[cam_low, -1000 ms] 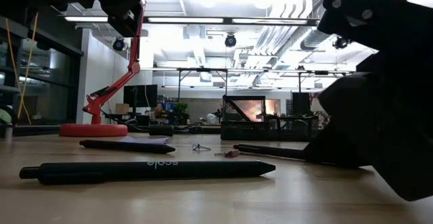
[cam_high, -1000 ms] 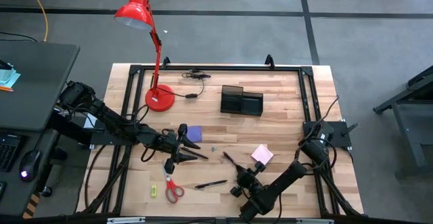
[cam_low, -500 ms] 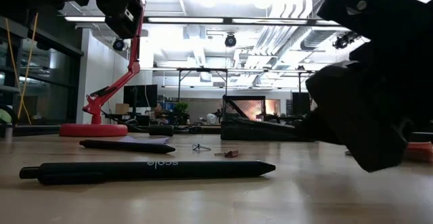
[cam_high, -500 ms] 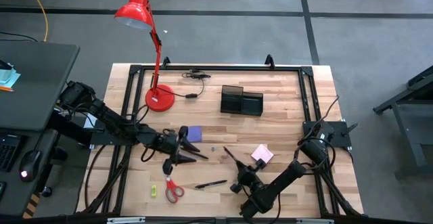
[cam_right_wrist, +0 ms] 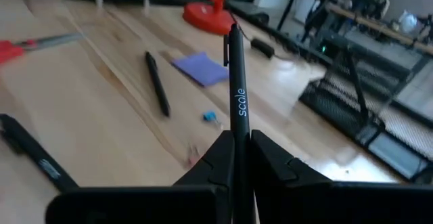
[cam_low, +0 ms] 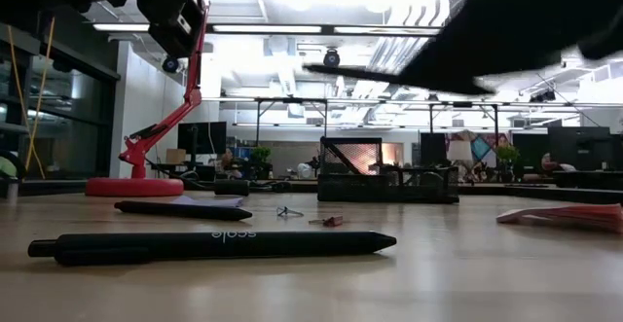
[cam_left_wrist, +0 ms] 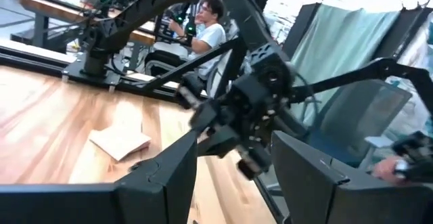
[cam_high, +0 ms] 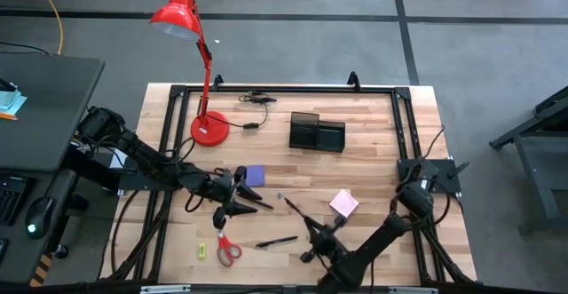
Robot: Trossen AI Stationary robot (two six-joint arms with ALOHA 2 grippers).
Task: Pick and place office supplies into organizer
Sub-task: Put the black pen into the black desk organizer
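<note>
My right gripper (cam_high: 312,226) is shut on a thin black pen (cam_high: 296,210) above the table's near middle. The pen shows high in the low view (cam_low: 370,71). My left gripper (cam_high: 257,199) stands open and level near the purple note pad (cam_high: 255,176), with nothing between its fingers (cam_left_wrist: 169,176). A second pen (cam_right_wrist: 157,83) lies beside the purple pad. A third pen (cam_high: 277,241) lies flat near the front edge. The pink note pad (cam_high: 343,203), red-handled scissors (cam_high: 226,248) and a yellow-green piece (cam_high: 201,250) lie on the wood. The black organizer (cam_high: 317,132) stands at the far middle. My right gripper pinches the pen between its two fingers at the pen's near end (cam_right_wrist: 237,139). The pen runs along the fingers and sticks out ahead of them, its free end (cam_right_wrist: 232,34) pointing up and toward the table's far left. It is lifted clear of the table.
A red desk lamp stands with its base (cam_high: 209,130) at the far left, a black cable (cam_high: 256,99) behind it. A small blue clip (cam_right_wrist: 211,116) lies near the purple pad. Black rails (cam_high: 266,90) frame the tabletop. A person sits beyond the table (cam_left_wrist: 206,31).
My right gripper has risen from the table with the pen and tipped upward. The pen lay flat on the wood a second ago; now it is lifted clear and slants up, its free end shifted toward the left.
</note>
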